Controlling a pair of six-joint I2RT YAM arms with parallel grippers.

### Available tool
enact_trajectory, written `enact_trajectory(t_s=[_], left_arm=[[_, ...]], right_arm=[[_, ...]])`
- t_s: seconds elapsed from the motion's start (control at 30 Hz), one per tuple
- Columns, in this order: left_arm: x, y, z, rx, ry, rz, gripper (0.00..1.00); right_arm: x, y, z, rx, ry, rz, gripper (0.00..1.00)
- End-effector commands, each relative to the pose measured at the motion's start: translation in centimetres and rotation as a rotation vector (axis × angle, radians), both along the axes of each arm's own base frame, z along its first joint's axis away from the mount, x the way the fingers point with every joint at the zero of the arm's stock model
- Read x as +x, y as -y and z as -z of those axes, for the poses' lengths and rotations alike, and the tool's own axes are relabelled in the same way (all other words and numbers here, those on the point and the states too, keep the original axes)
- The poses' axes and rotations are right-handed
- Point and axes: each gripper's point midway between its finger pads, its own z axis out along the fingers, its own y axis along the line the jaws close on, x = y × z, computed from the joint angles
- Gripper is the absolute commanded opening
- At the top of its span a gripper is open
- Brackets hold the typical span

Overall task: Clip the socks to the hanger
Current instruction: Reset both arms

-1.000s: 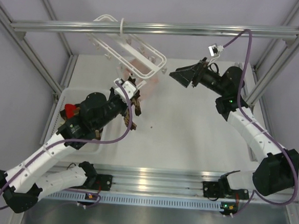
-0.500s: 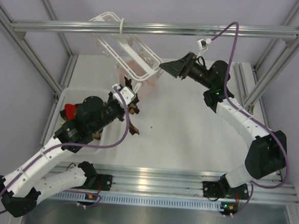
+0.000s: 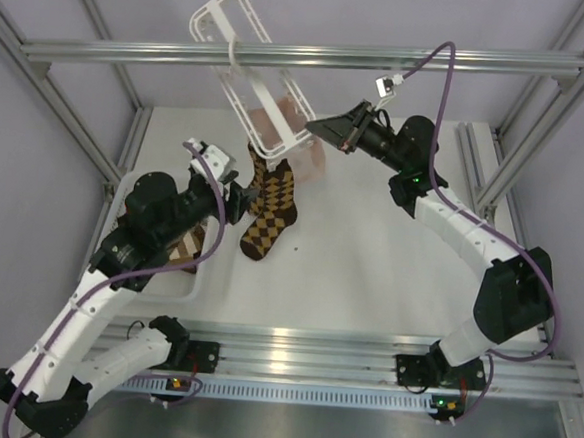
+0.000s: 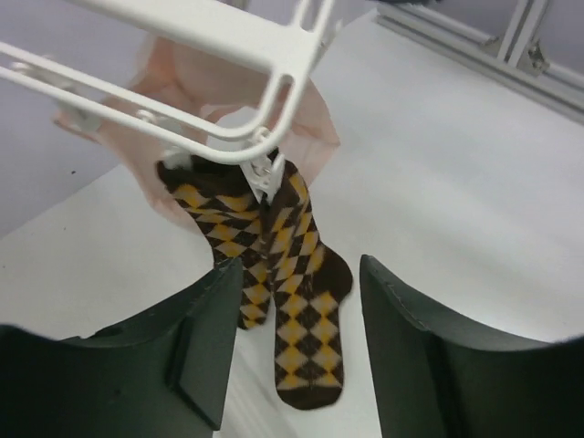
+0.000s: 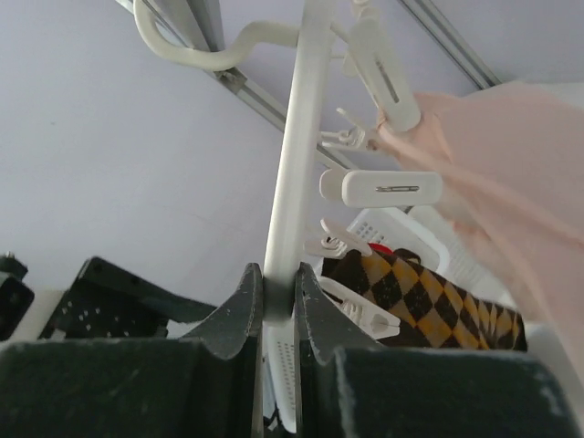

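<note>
The white hanger [image 3: 251, 64] hangs by its hook from the overhead bar, tilted. Two brown-and-orange argyle socks [image 3: 271, 206] dangle from a clip at its lower end, toes down over the table. My left gripper [image 3: 237, 201] stands open just left of them, holding nothing. In the left wrist view the socks [image 4: 306, 310] hang beyond the gripper [image 4: 301, 266], under the hanger's rails [image 4: 210, 137]. My right gripper [image 3: 324, 131] is shut on the hanger's end. The right wrist view shows the gripper [image 5: 280, 278] pinching a white hanger rail [image 5: 297, 173], with the socks [image 5: 429, 297] just beyond.
A pale pink cloth [image 3: 283, 128] is clipped to the same hanger beside the socks. A white bin [image 3: 134, 190] sits at the table's left under my left arm, with another argyle piece [image 3: 185, 247] in it. The aluminium crossbar [image 3: 404, 56] spans the top.
My left gripper opened, let go of the sock and drew back left; the socks now hang from the clip. My right gripper moved onto the hanger rail and shut. The hanger swung up.
</note>
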Motion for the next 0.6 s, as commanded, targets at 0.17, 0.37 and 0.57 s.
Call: enact_trajectory(t_s=[0.17, 0.37, 0.57], left_arm=[[0.8, -3.8, -5.9, -0.322, -0.157, -0.140, 0.72], [2.0, -7.1, 0.0, -0.265, -0.457, -0.333, 0.93], [2.7, -8.4, 3.5, -0.211, -0.590, -0.439, 0.98]], right_arm=[[-2.1, 0.7, -4.2, 0.044, 0.100, -0.013, 0.00], [-4.1, 1.3, -3.1, 0.002, 0.102, -0.017, 0.66], [-5.8, 4.8, -0.1, -0.115, 0.125, 0.076, 0.85]])
